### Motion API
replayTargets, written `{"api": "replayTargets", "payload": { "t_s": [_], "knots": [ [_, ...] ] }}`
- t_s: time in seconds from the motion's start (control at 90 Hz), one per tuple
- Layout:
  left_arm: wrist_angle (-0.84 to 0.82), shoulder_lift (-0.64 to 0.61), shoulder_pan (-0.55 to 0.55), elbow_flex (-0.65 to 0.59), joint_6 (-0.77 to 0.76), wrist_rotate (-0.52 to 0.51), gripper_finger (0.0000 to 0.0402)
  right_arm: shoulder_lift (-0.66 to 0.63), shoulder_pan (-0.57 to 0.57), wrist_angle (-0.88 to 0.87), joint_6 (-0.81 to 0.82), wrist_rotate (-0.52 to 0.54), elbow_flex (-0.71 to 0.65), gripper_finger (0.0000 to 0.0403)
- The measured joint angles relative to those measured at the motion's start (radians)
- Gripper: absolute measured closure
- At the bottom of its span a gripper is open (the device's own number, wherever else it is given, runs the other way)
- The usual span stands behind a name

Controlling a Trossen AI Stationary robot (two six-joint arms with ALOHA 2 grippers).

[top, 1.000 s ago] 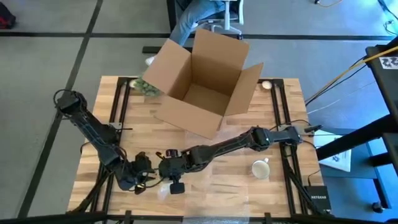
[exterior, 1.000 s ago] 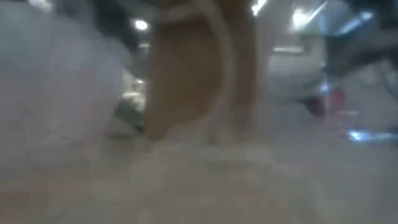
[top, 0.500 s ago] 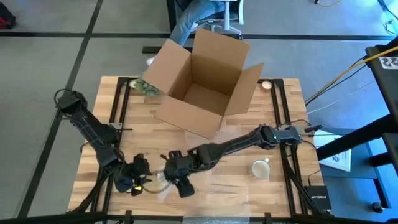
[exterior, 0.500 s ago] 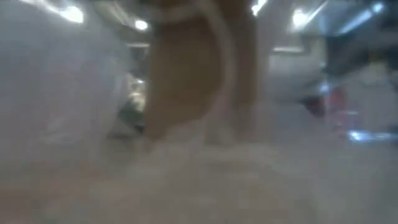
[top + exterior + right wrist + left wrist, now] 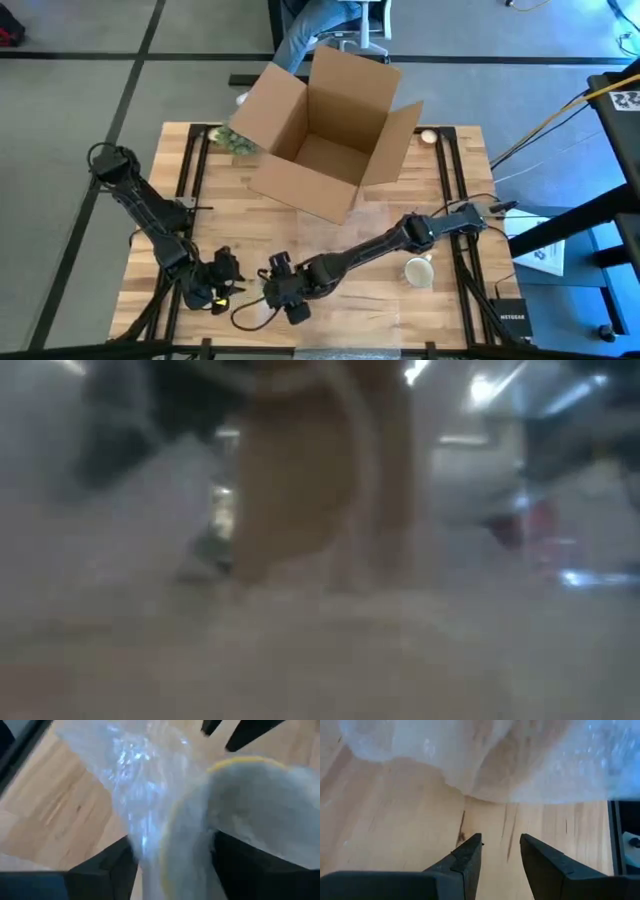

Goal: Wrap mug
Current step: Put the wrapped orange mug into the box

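— Gripping bubble wrap (image 5: 150,820) in your right gripper (image 5: 290,297) at the table's (image 5: 330,240) six o'clock?
— Yes, so it can reach the mug (image 5: 419,270), lying bare at four o'clock. Your left gripper (image 5: 501,852) waits beside it, fingers parted, empty.

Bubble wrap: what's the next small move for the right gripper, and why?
Probably carry the bubble wrap toward the mug. The right gripper is shut on a fold of it near the table's front edge, while the mug stands bare to the right. The left gripper is open, empty.
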Motion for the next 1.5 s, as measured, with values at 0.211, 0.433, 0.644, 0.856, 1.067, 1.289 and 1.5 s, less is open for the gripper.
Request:
{"api": "replayTargets", "payload": {
  "t_s": [0.211,0.433,0.644,0.856,1.067,1.289,1.5],
  "knots": [
    [0.0,0.0,0.0,0.0,-0.005,-0.014,0.0282,0.003,0.0,-0.008,0.004,-0.002,-0.001,0.0341],
    [0.001,0.0,-0.002,0.0,-0.011,-0.016,0.0282,-0.03,0.013,-0.016,0.104,-0.029,-0.004,0.0375],
    [0.0,0.0,-0.007,0.0,-0.013,-0.001,0.0282,-0.146,0.054,-0.015,0.104,-0.023,-0.004,0.038],
    [0.001,0.0,-0.006,0.0,-0.012,0.007,0.0282,-0.371,0.104,-0.001,0.065,0.059,-0.001,0.038],
    [0.006,0.0,-0.006,0.0,-0.025,0.001,0.0282,-0.487,0.123,-0.012,0.029,0.291,-0.005,0.038],
    [0.008,0.0,-0.006,0.0,-0.026,-0.01,0.0282,-0.624,-0.02,-0.071,0.064,0.541,0.005,0.038],
    [0.007,0.0,-0.006,0.0,-0.036,-0.019,0.0282,-0.619,-0.231,-0.232,0.167,0.465,-0.006,0.038]
  ]
}}
